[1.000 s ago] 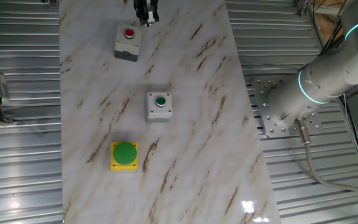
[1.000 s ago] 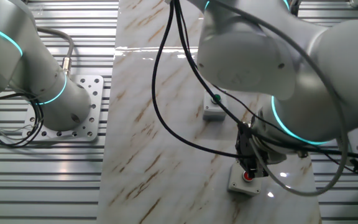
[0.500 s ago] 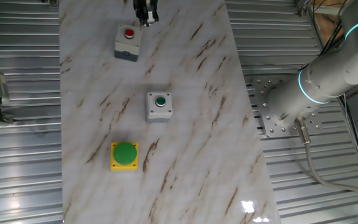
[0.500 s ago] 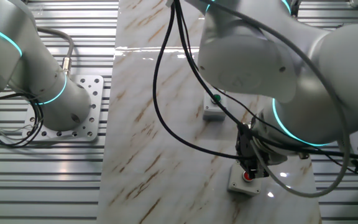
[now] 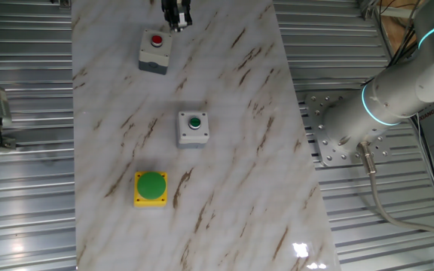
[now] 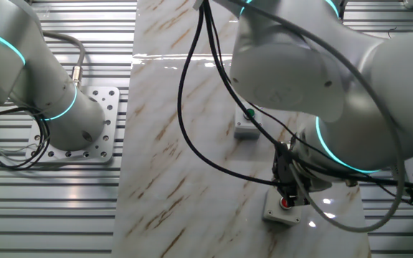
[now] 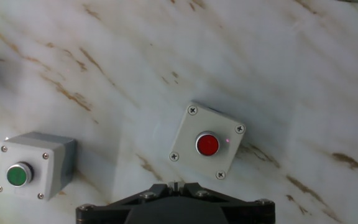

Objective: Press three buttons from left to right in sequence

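Observation:
Three button boxes lie on the marble table. The grey box with the red button (image 5: 155,50) is at the far end, and it also shows in the hand view (image 7: 206,142) and in the other fixed view (image 6: 285,206). The grey box with the dark-green button (image 5: 194,128) is in the middle (image 7: 28,168). The yellow box with the large green dome button (image 5: 151,187) is nearest. My gripper (image 5: 176,16) hovers just beside the red-button box without touching it. In the hand view the fingertips (image 7: 175,185) meet, shut and empty.
The marble table (image 5: 232,165) is narrow, with ribbed metal flooring on both sides. The arm's base plate (image 5: 336,135) and cables stand to one side. The arm's large body (image 6: 314,79) hangs over the table and hides the yellow box in the other fixed view.
The gripper has stayed beside the red-button box. The buttons have not moved.

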Robot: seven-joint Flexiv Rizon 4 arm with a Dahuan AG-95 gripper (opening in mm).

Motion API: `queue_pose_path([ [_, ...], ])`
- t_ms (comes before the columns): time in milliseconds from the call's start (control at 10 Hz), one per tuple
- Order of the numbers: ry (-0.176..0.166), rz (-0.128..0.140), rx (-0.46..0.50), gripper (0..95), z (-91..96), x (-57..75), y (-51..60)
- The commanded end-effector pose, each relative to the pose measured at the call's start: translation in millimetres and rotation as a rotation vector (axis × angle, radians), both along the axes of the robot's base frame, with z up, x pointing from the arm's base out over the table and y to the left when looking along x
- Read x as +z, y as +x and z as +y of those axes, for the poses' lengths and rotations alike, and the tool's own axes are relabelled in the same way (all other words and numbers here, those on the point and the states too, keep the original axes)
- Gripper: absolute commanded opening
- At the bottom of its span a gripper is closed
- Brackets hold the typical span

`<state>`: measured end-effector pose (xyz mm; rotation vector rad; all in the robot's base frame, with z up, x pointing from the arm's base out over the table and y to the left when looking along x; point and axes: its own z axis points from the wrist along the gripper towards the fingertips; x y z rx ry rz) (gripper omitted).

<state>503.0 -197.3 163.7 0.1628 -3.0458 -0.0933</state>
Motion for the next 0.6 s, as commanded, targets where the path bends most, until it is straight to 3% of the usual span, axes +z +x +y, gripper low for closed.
queue_pose_path([
  [100, -0.004, -0.010, -0.011, 0.0, 0.5, -0.1, -0.3],
  [600, -0.028, -0.012, -0.117, 0.0, 0.5, -0.1, -0.3],
])
